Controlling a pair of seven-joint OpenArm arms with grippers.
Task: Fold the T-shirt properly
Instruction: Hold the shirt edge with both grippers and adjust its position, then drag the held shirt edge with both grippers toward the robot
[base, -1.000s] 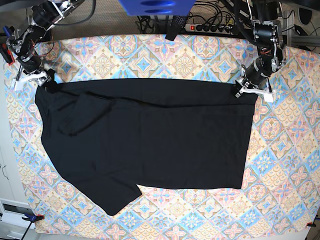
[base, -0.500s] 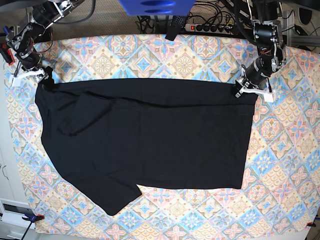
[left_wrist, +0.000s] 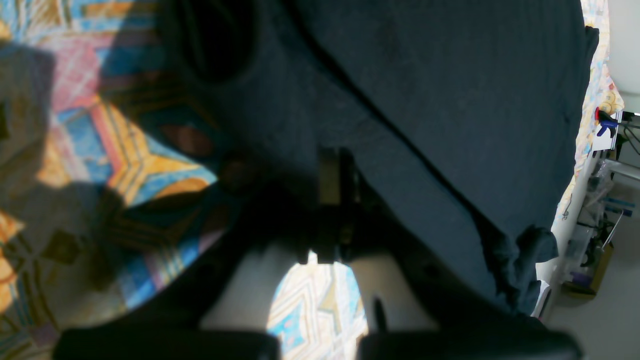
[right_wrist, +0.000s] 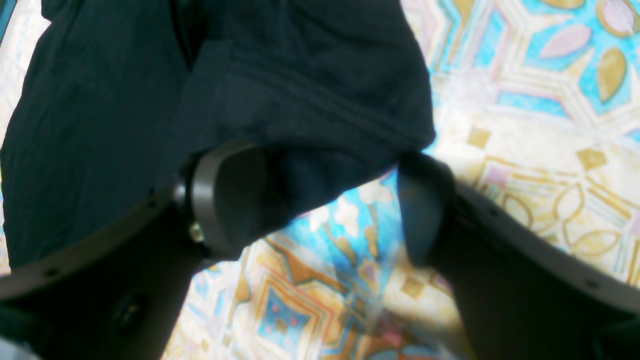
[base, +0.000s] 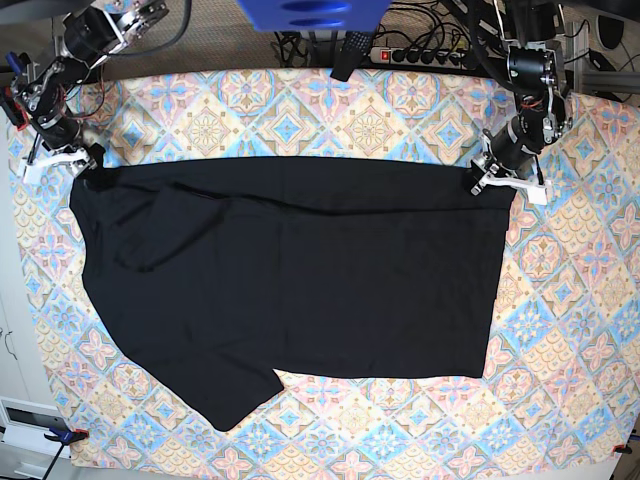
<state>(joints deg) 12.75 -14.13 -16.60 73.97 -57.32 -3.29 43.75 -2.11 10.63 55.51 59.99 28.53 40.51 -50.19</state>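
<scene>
Across the middle of the table the T-shirt (base: 290, 280) lies spread flat, a big plain black piece of soft matte cotton with no print showing. Its outline in the base view is roughly a wide rectangle: a straight top edge, a straight edge on the right, and a sloping left side that runs down to a sleeve jutting out at the lower left. A few shallow creases run across the upper left part; the rest looks smooth. Under it the tablecloth (base: 300, 110) is printed with a busy tile pattern of diamonds and stars in blue, orange, pink and cream.

At the shirt's top right corner the left gripper (base: 490, 180) sits right on the edge of the fabric. Its jaws are closed together, and the left wrist view shows dark cloth bunched against the tips, so it looks clamped on the T-shirt, though that picture is dim and blurred.

At the top left corner the right gripper (right_wrist: 330, 200) stands with its fingers (right_wrist: 225, 200) spread wide. In the right wrist view the hemmed, stitched corner of the shirt drapes over and against one dark rounded pad, while the other pad stands apart over the bare patterned cloth. Nothing is pinched between them.
</scene>
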